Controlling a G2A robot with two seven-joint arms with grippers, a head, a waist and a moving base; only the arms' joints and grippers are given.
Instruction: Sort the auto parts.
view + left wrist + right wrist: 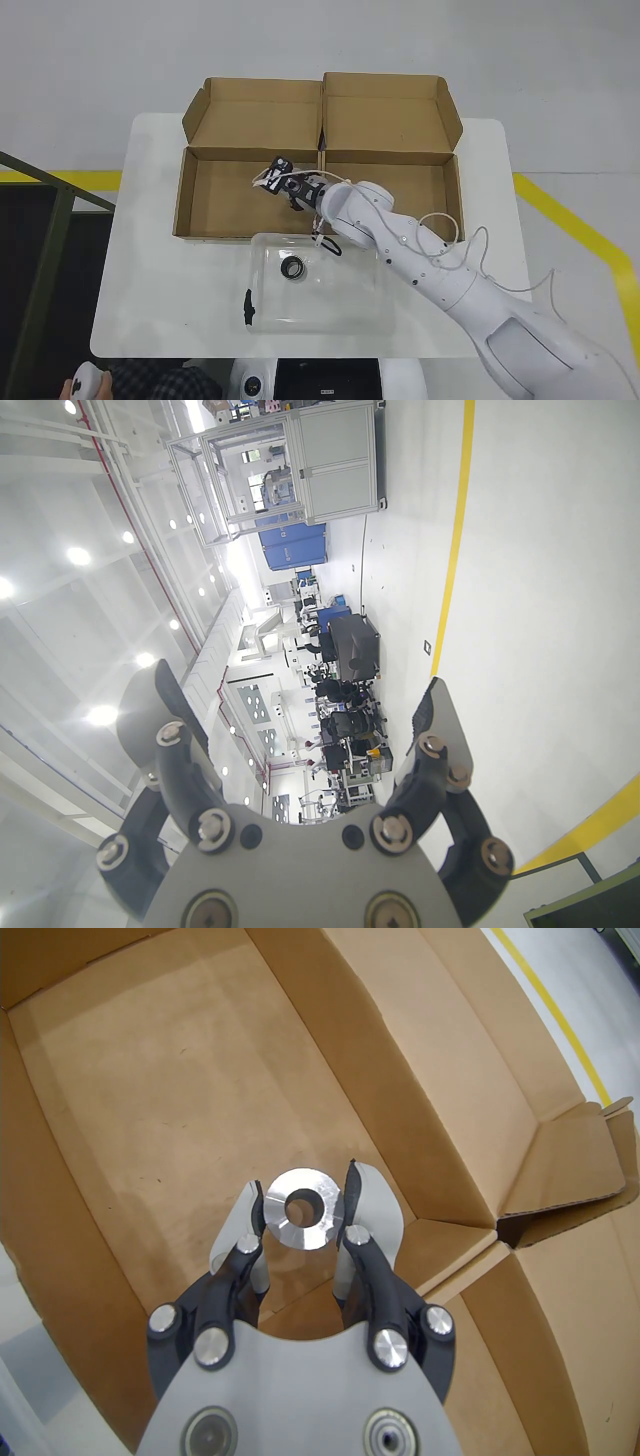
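Fingers of the right end effector were set narrow, clamped on opposite edges of a metal washer. The washer was a bright silver disc with a round centre hole, held flat-face toward the wrist camera and clear of the cardboard below it. In the top view, the right end effector hung over the right-hand portion of the left box, close to the wall that box shares with the right box. The right wrist view showed the floor of the left box directly beneath the washer, bare brown cardboard.

The left end effector was spread wide with nothing between its fingers. It pointed away from the surface, toward the workshop floor and its yellow line.

Both boxes stood side by side at the far half of the surface, walls touching, each with its lid folded back and away from the robot. Nearer the robot, just in front of the boxes, lay a clear container. A black ring rested inside it, toward its far left corner. A black elongated part lay at the container's left edge; whether it sat inside or just outside the wall could not be determined.
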